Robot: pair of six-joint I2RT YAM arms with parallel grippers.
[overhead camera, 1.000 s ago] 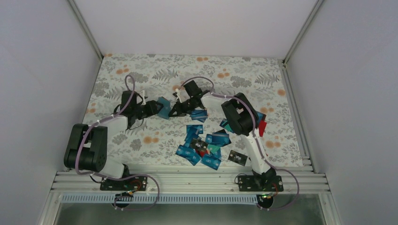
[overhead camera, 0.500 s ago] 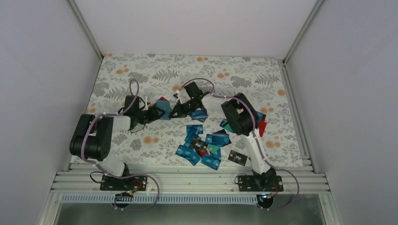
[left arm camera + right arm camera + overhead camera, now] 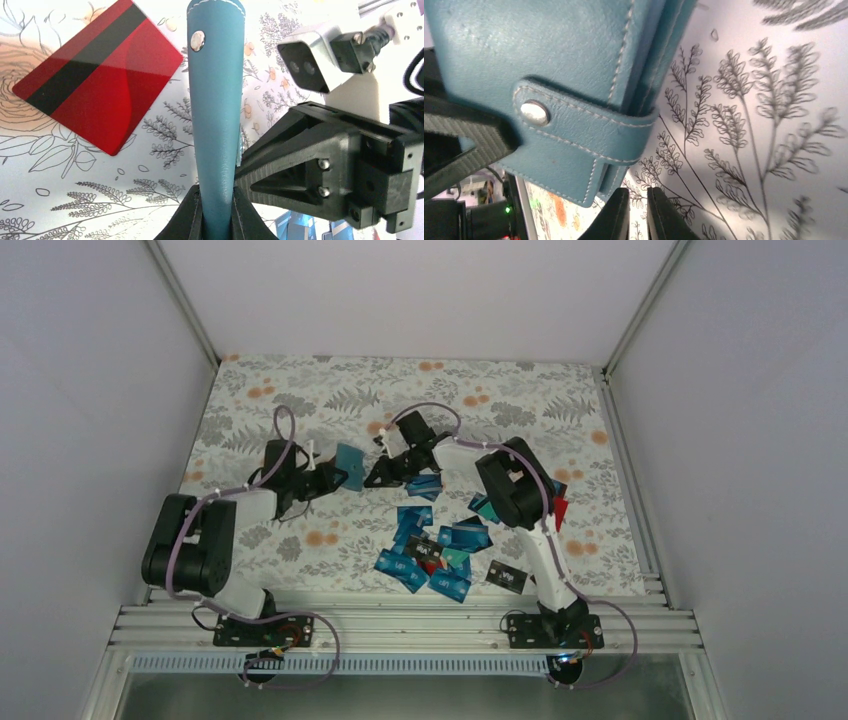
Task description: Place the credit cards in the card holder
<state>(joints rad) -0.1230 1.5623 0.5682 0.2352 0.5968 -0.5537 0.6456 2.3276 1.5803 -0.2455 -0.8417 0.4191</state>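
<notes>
The card holder (image 3: 349, 461) is a teal-blue wallet with a snap dot, held upright off the table. My left gripper (image 3: 328, 478) is shut on its lower edge; in the left wrist view the holder (image 3: 215, 110) stands edge-on between the jaws (image 3: 217, 200). My right gripper (image 3: 372, 480) is just right of the holder. In the right wrist view its jaws (image 3: 638, 210) are nearly together with nothing between them, just below the holder's strap (image 3: 549, 60). A red card (image 3: 100, 75) with a black stripe lies flat on the table left of the holder. Several credit cards (image 3: 432, 550) lie in a pile.
A red card (image 3: 558, 508) sits beside the right arm and a black card (image 3: 507, 577) lies near the front rail. More blue cards (image 3: 425, 485) lie under the right wrist. White walls close in the floral table (image 3: 300, 400) on three sides.
The left gripper has turned the holder; a red card that showed at the holder's top half a second ago no longer shows in the top view. The right gripper has shifted slightly.
</notes>
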